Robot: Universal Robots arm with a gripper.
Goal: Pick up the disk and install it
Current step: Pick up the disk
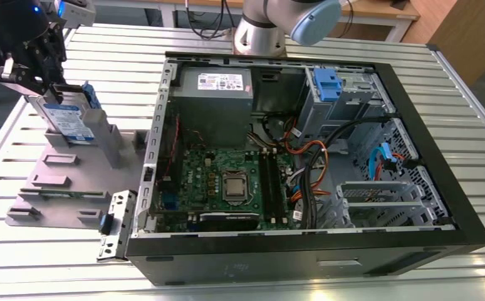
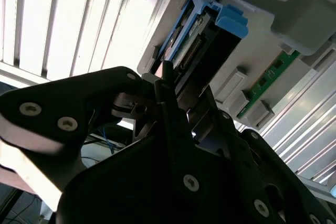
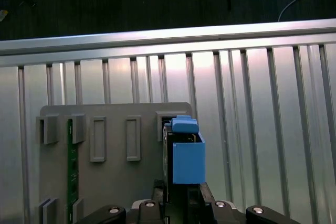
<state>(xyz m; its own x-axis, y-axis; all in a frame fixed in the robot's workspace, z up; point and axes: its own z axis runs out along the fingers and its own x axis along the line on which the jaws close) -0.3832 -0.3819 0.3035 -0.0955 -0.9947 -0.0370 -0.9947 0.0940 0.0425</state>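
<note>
Exterior view's left: gripper (image 1: 52, 91) is down at the top edge of the disk (image 1: 65, 120). Disk stands on edge in a slot of the grey fixture plate (image 1: 50, 188). The grip is closed on it. Right of that: open PC case (image 1: 309, 263), with the blue-tabbed drive cage (image 1: 326, 84) inside.

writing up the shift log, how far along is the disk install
Early stage. Done: nothing installed yet; the disk stands upright in the grey holder, outside the computer case. In hand: the gripper is at the disk's top edge. Left: the disk is neither lifted out nor in the case.
</note>
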